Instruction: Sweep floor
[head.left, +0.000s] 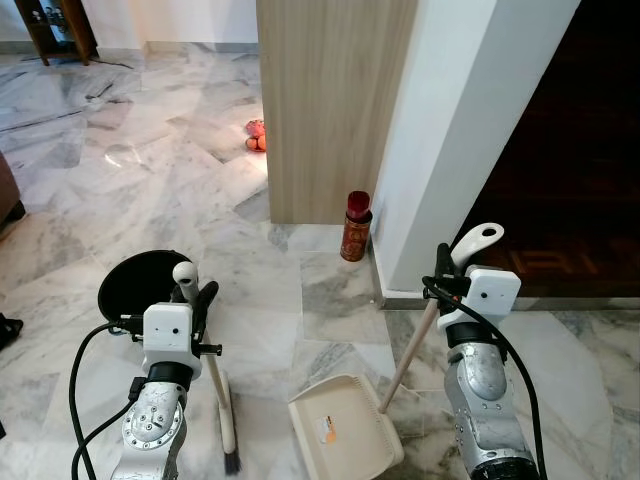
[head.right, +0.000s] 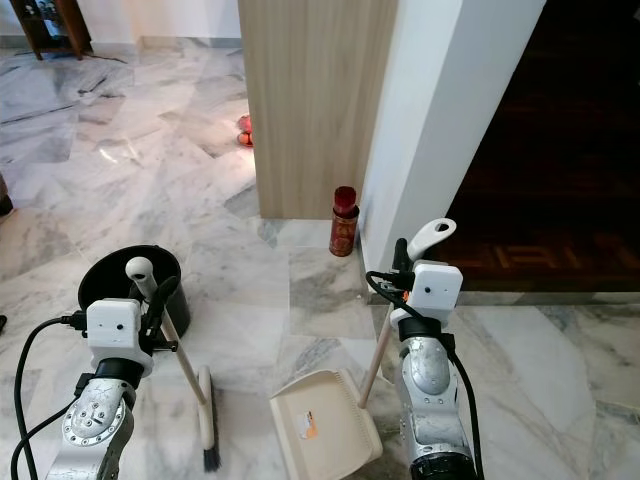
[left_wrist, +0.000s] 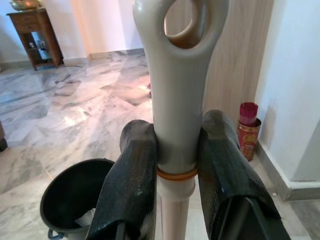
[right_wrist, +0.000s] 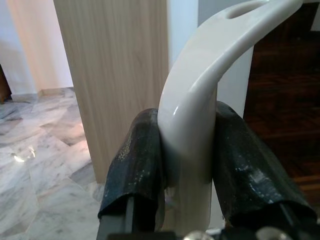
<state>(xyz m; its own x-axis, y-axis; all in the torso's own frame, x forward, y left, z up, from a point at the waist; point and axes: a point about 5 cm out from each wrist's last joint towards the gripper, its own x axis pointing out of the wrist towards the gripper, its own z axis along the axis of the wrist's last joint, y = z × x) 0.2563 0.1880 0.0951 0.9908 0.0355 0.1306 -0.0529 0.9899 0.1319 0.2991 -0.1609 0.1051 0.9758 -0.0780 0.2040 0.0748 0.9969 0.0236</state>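
Mid-sweep, with left gripper jaws clamped on the broom handle and right gripper jaws clamped on the dustpan handle, both tools low on the marble floor; next, probably brush toward the pan's lip.

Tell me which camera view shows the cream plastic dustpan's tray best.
The left eye view: the cream plastic dustpan is held tray-down at the marble floor, tray and long handle both visible. The right eye view shows the same. The right wrist view gives just its curved handle top, clamped by the right gripper.
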